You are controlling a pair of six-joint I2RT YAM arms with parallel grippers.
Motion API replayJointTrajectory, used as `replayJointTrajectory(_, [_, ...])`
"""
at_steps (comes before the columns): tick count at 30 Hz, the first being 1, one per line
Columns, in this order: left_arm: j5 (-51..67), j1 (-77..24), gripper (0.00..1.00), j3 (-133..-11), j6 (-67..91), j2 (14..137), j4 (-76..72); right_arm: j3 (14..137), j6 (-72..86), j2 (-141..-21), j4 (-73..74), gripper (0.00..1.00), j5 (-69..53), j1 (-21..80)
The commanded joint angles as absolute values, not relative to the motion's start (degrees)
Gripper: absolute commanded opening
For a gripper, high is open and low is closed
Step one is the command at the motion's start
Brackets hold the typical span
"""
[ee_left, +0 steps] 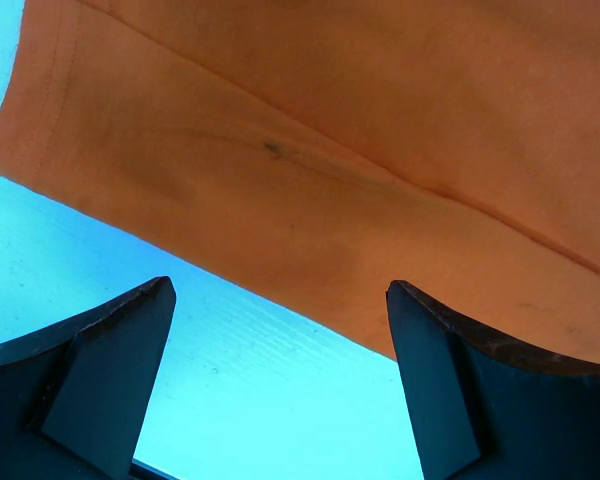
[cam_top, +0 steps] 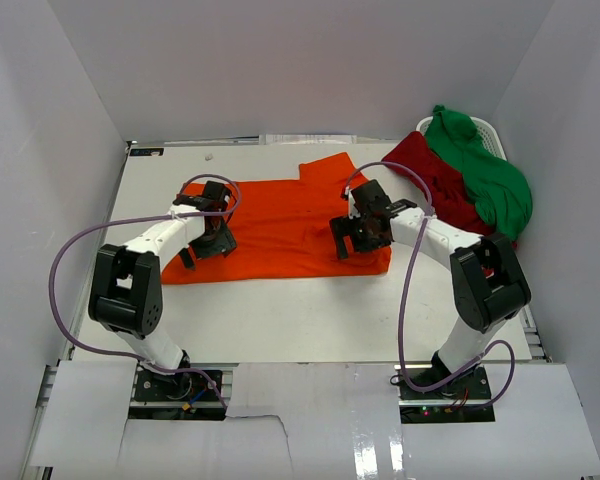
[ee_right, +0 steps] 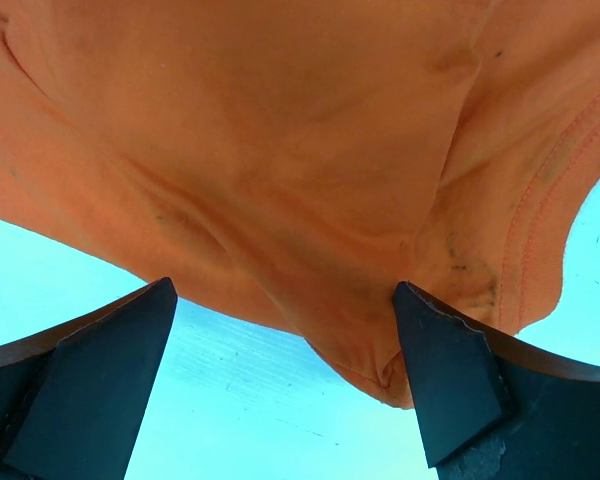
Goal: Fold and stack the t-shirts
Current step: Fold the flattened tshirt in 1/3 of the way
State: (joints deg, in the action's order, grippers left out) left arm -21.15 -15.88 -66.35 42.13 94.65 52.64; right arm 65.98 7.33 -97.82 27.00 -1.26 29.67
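The left claw (ee_left: pixel 280 300) is wide open and holds nothing. It hangs right over the near edge of the orange shirt (cam_top: pixel 280 225), close to the shirt's left end, where a line of stitching runs along the hem. I cannot tell if the claw touches the cloth.

The right claw (ee_right: pixel 285 300) is wide open too, and it holds nothing. It is over the near edge of the same shirt, by the right end. There the cloth is bunched into a small lump (a stitched hem curves down beside it).

The orange shirt lies spread out on the white table (cam_top: pixel 310 320), with one arm at each end.

Far off at the back right corner, the dark red shirt (cam_top: pixel 435 180) and the green shirt (cam_top: pixel 485 170) sit in a heap. The green one lies on top of the red one, and both hang over a white basket (cam_top: pixel 490 130).
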Motion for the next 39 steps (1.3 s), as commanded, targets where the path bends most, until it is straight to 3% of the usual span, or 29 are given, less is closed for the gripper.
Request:
replayJointTrajectory(1, [-21.4, -16.1, 0.98, -66.5, 43.0, 95.4, 50.8, 65.0, 8.0, -97.3, 26.0, 0.96, -0.2, 29.8])
replayJointTrajectory(20, [-21.0, -16.4, 0.98, -61.9, 43.9, 99.6, 49.9, 63.1, 9.8, -106.2, 27.1, 0.93, 6.4, 29.4])
replayJointTrajectory(39, [-16.8, -23.2, 0.98, -51.4, 50.0, 94.1, 55.2, 48.8, 18.4, -96.1, 32.6, 0.9, 8.9, 29.9])
